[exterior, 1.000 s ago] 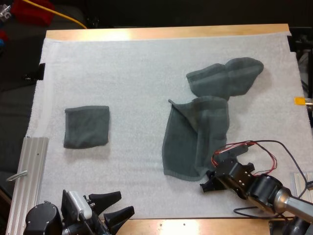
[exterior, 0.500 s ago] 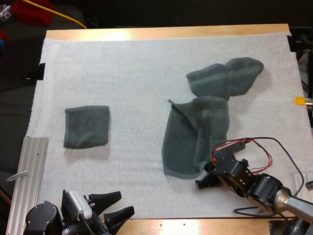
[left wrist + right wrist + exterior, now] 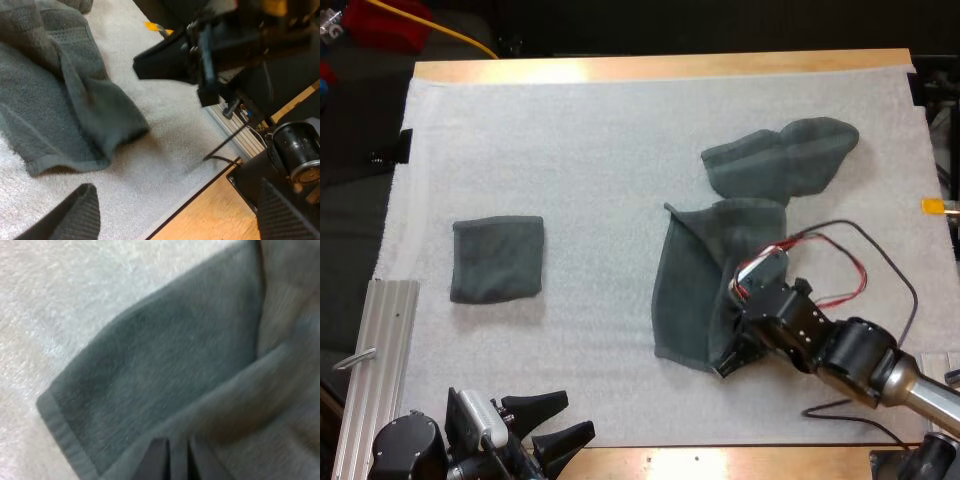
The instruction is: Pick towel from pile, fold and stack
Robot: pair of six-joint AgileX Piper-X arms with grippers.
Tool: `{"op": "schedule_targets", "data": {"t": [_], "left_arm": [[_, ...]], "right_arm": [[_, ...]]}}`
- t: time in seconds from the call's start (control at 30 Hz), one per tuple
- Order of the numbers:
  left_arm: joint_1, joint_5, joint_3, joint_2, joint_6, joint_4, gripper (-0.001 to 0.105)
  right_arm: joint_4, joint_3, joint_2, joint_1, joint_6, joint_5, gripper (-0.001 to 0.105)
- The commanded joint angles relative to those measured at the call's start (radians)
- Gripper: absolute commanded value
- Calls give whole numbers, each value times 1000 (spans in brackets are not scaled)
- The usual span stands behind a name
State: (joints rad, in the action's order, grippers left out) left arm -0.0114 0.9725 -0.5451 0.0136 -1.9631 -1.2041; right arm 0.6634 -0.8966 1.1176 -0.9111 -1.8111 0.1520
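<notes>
Right gripper [image 3: 723, 366] is rising over the spread towel [image 3: 692, 290], near corner, can't tell if grasping; left gripper [image 3: 576, 414] is idling released. Picking step, probably needing a corner pinch next

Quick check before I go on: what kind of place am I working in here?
Probably a robot test bench in a lab, not a home: a wooden table covered by a white mat, an aluminium rail beside it, and dark grey-green towels laid out as practice pieces.

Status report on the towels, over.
Left hand open, clear of towels. Right hand at near edge of loose towel. Folded towel left; crumpled towel beyond. Nothing blocking.
</notes>
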Motion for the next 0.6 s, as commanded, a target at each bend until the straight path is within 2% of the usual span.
{"op": "schedule_targets", "data": {"t": [0.0, 0.13, 0.3, 0.37, 0.57], "left_arm": [[5, 9, -1, 136, -9, -2, 64], [5, 9, -1, 136, -9, -2, 64], [5, 9, -1, 136, -9, -2, 64], [5, 10, -1, 136, -9, -2, 64], [5, 11, -1, 136, -9, -2, 64]], "right_arm": [[67, -27, 0, 0, -54, 9, 6], [154, -56, 0, 0, -100, 9, 6], [237, -55, 0, 0, -84, 9, 8], [261, -55, 0, 0, -50, 9, 13], [368, -55, 0, -1, 61, 0, 43]]}}
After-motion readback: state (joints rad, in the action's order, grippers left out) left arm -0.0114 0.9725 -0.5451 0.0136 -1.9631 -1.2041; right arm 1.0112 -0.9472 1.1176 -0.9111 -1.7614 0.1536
